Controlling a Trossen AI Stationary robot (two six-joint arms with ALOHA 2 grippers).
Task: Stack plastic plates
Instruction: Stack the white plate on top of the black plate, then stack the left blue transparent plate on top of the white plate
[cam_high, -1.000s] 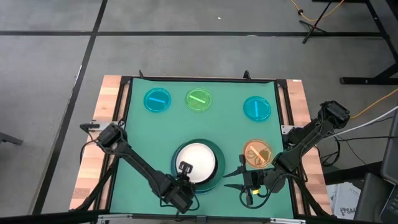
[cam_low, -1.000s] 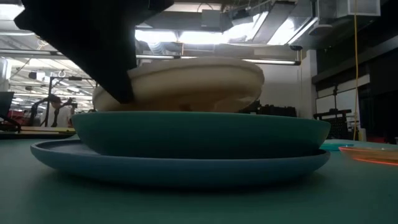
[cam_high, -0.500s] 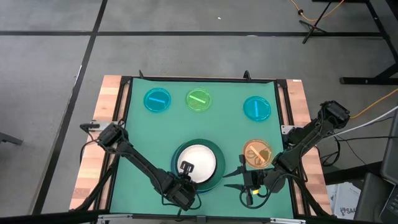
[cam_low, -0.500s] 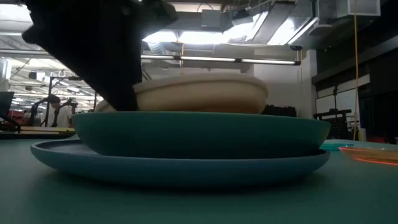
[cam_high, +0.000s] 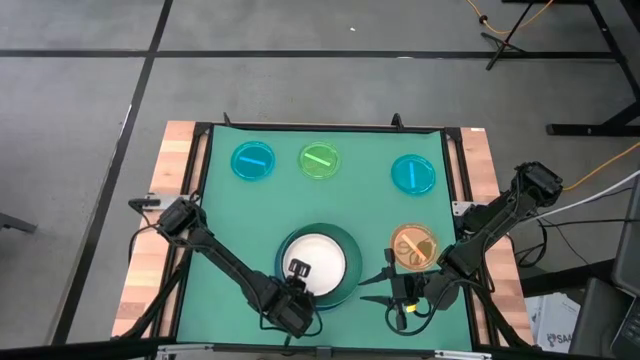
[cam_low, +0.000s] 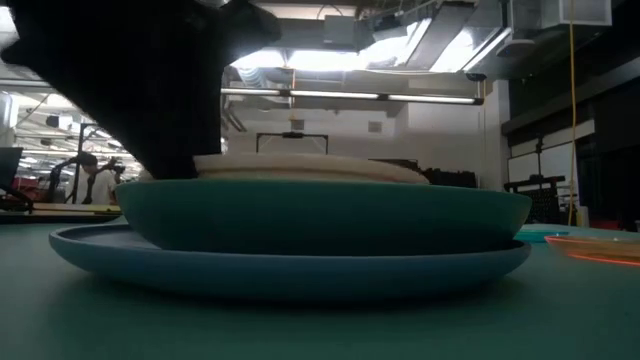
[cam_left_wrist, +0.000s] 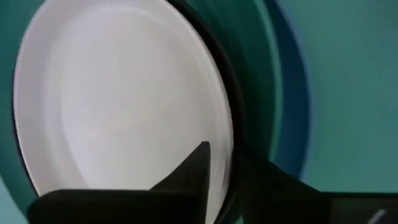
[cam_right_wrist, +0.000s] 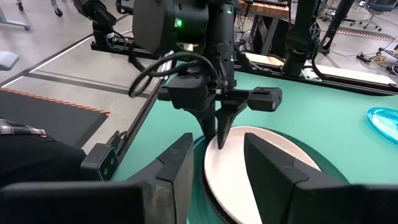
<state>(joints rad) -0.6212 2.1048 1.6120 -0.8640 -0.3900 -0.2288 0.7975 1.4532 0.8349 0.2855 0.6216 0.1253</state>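
Note:
A stack sits near the table's near edge: a light-blue plate (cam_low: 290, 265) at the bottom, a teal plate (cam_low: 320, 215) in it, a black plate (cam_left_wrist: 235, 134) whose rim just shows, and a white plate (cam_high: 322, 258) on top. My left gripper (cam_high: 297, 270) is opening at the white plate's near-left rim. My right gripper (cam_high: 373, 289) hovers open to the right of the stack, beside the orange plate (cam_high: 413, 247). Two small blue plates (cam_high: 253, 161) (cam_high: 412, 174) and a green one (cam_high: 320, 160) lie flat along the far side. My left gripper is letting go of the white plate's rim (cam_right_wrist: 225, 144) at its near-left side, one finger (cam_left_wrist: 193, 171) on the inner face and the other outside the edge. The fingers come from above, pointing down. The plate lies level, sunk inside the teal plate, with only its top edge (cam_low: 310, 170) showing.
The green mat (cam_high: 240, 230) has bare room left of the stack and in the middle. A wooden border and dark frame rails (cam_high: 183, 180) run along both sides. People stand far back in the room in the low view.
My left gripper has moved down with the white plate. A second ago the plate hung tilted above the teal plate; now it lies level and low inside the stack. The gripper is now letting go of its rim.

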